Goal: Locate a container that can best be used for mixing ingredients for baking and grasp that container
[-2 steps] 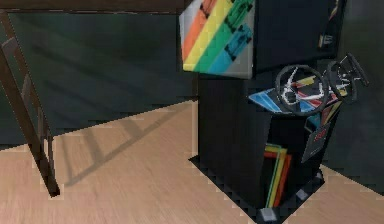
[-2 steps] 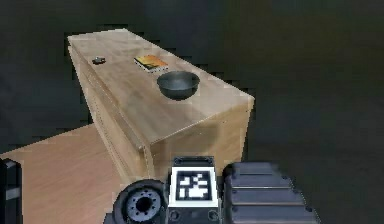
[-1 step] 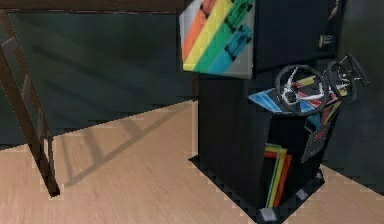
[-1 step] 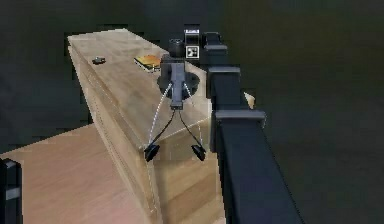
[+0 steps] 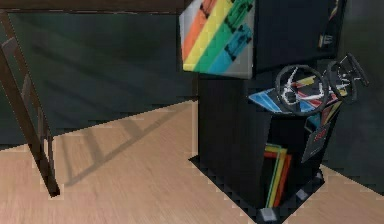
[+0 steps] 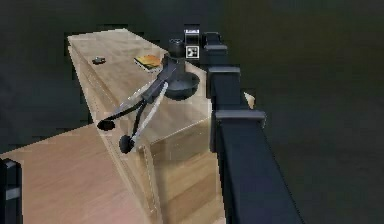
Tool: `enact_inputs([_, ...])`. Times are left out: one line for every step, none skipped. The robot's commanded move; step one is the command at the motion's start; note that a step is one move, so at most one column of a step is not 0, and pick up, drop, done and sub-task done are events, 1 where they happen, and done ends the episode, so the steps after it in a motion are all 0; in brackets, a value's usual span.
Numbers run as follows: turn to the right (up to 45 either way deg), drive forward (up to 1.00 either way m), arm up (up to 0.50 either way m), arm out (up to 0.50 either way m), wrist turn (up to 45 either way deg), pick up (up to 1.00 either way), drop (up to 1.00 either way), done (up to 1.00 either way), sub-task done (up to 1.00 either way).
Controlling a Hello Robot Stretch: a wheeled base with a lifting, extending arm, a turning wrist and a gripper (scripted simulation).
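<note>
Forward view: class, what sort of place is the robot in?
Probably a games room or bedroom in a house: an arcade racing cabinet with a steering wheel, a wooden ladder, perhaps to a loft bed, and a wooden floor.

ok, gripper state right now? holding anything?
Gripper: holds nothing; its far end shows against the side of the wooden counter.

Arm (image 6: 243, 150) outstretched, end effector (image 6: 114, 136) — pointing down-left
</note>
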Motion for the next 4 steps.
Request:
enact_inputs([0.0, 0.00, 0.00, 0.00, 45.0, 0.00, 0.00, 0.00, 0.00])
enact_inputs([0.0, 0.00, 0.00, 0.00, 45.0, 0.00, 0.00, 0.00, 0.00])
enact_inputs([0.0, 0.00, 0.00, 0.00, 42.0, 0.00, 0.00, 0.00, 0.00])
enact_inputs([0.0, 0.00, -0.04, 0.00, 0.0, 0.00, 0.00, 0.00, 0.00])
